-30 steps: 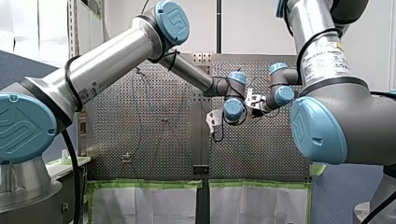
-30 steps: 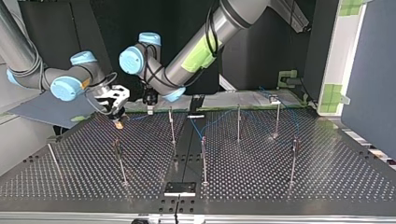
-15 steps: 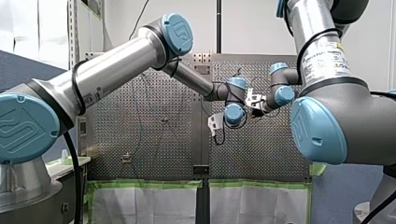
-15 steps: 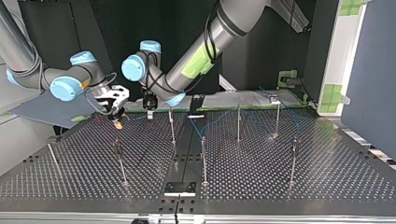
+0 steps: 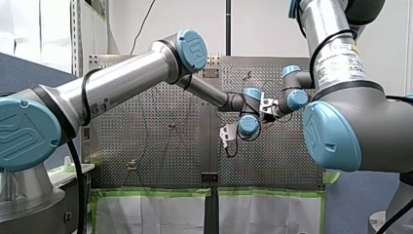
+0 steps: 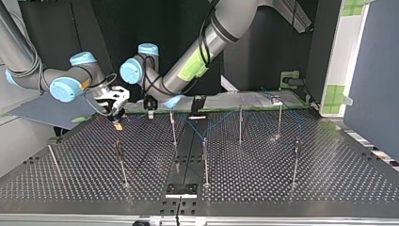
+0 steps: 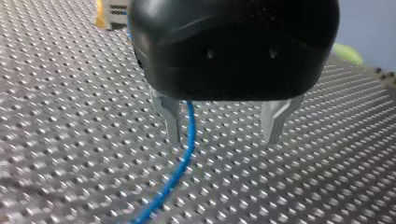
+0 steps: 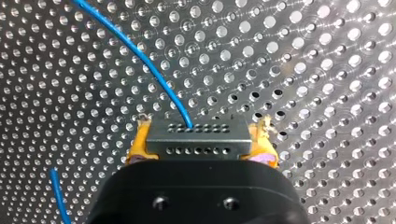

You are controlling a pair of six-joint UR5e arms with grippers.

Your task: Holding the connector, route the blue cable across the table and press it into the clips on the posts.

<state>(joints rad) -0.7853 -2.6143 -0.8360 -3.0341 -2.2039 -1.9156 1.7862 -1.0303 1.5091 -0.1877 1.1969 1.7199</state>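
Front view first: my left arm (image 5: 126, 80) comes in from the left and my right arm (image 5: 336, 97) from the right. Their wrists sit close together over the far half of the tabletop (image 5: 146, 151). The wrist joints block both hands here, so I can't read the grip from this angle. Green tape (image 5: 156, 191) runs along the near edge.

Top view: my right hand (image 6: 116, 123) is low over the tabletop at the view's left, with my left hand (image 6: 150, 114) near it towards the middle. Thin posts (image 6: 240, 123) stand upright all over the tabletop, and one is just beside my left hand. The blue cable (image 6: 196, 130) runs past the middle posts and off to the right. I can't tell whether it sits in any clip. A black plate (image 6: 181, 189) lies at the near edge.

Left wrist view: my left hand (image 7: 222, 137) is spread wide just above the tabletop. The blue cable (image 7: 187, 144) passes between the metal fingers (image 7: 170, 116), right next to one of them, with neither finger squeezing it.

Right wrist view: my right hand (image 8: 201, 144) has its yellow pads (image 8: 140, 147) pinching the grey connector (image 8: 196, 133) from both sides. The blue cable leaves the connector's front and curves away over the holes. Another bit of it shows off to one side.
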